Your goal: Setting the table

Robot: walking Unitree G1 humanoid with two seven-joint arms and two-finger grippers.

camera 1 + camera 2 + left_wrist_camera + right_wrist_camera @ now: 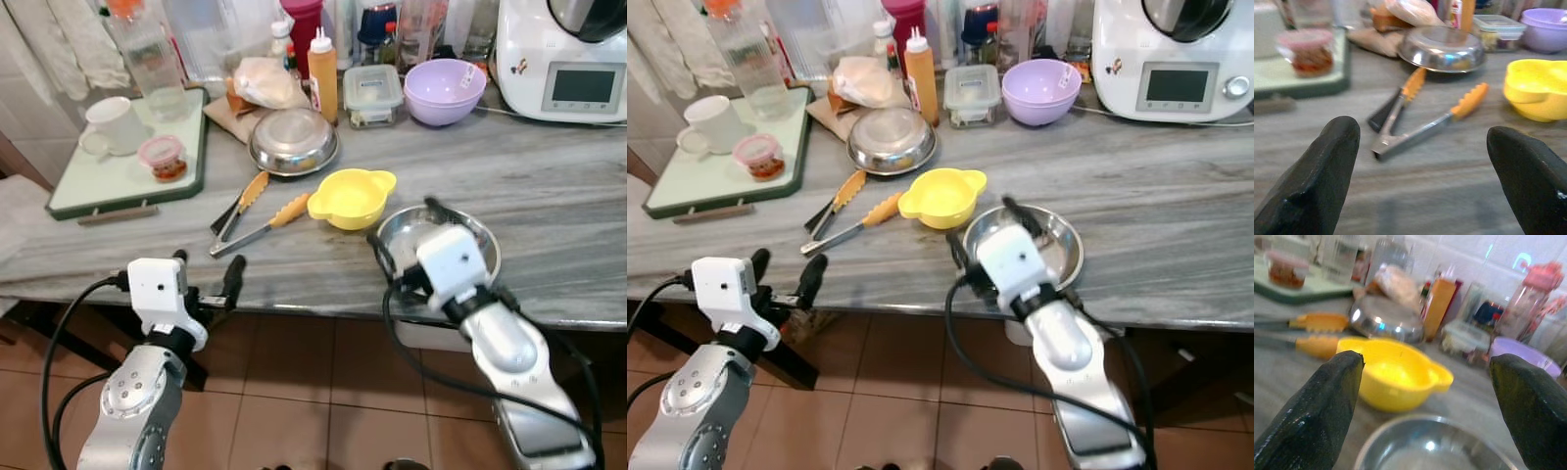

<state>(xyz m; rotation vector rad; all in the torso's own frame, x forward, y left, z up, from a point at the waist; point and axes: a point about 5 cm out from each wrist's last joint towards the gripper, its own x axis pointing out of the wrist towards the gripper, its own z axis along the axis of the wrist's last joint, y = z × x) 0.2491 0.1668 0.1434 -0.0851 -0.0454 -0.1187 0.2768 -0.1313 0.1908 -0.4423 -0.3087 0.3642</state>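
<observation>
A steel bowl (470,235) sits near the counter's front edge, and my right gripper (404,227) stands open over its near rim. Its black fingers (1317,416) frame the steel bowl (1435,445) and the yellow bowl (1396,379) behind it. The yellow bowl (353,196) has small handles and lies just left of the steel one. Orange-handled tongs (250,215) lie spread open left of it. My left gripper (209,274) is open at the counter's front edge, short of the tongs (1420,115). An upturned steel bowl (293,143) sits behind the tongs.
A green-edged tray (98,181) at the left carries a white mug (115,125) and a small pink-lidded jar (163,157). Bottles, a lidded container (371,94), a purple bowl (444,90) and a white kitchen machine (568,59) line the back.
</observation>
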